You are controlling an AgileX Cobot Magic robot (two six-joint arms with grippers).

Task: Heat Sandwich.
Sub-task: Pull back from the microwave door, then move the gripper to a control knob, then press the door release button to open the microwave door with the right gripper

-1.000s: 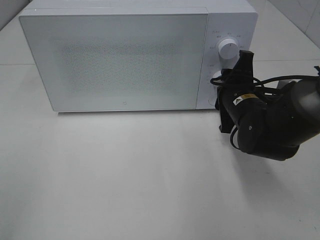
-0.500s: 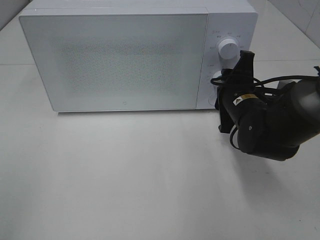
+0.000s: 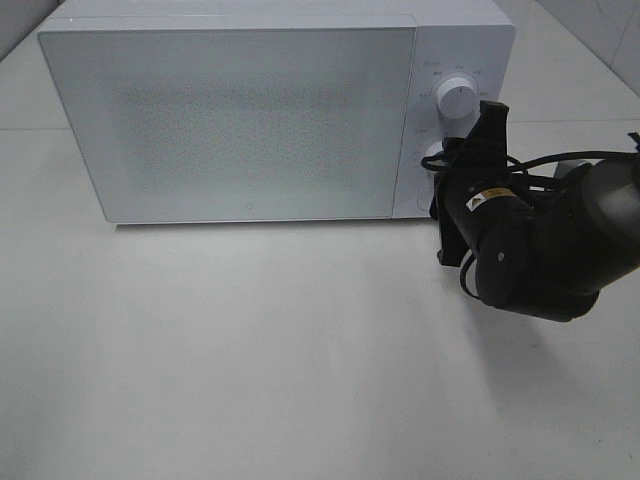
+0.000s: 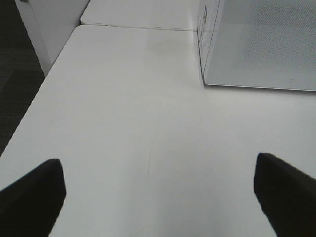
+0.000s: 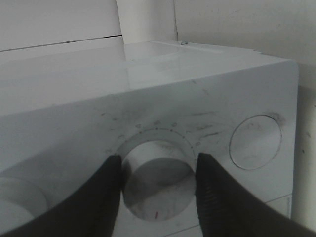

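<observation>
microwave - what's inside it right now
Nothing inside shows: the microwave door is shut and its speckled panel is opaque, so any sandwich in there is hidden. Outside, the right end effector grips a control knob.

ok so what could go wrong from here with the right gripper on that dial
1. The right gripper grips the lower knob on its smooth round sides, so the fingers may slip instead of turning it.
2. The microwave door is closed and frosted, and the sandwich cannot be seen, so heating might start with nothing inside.
3. From the high view the arm hides this knob, so an overshoot would be hard to spot.
</observation>
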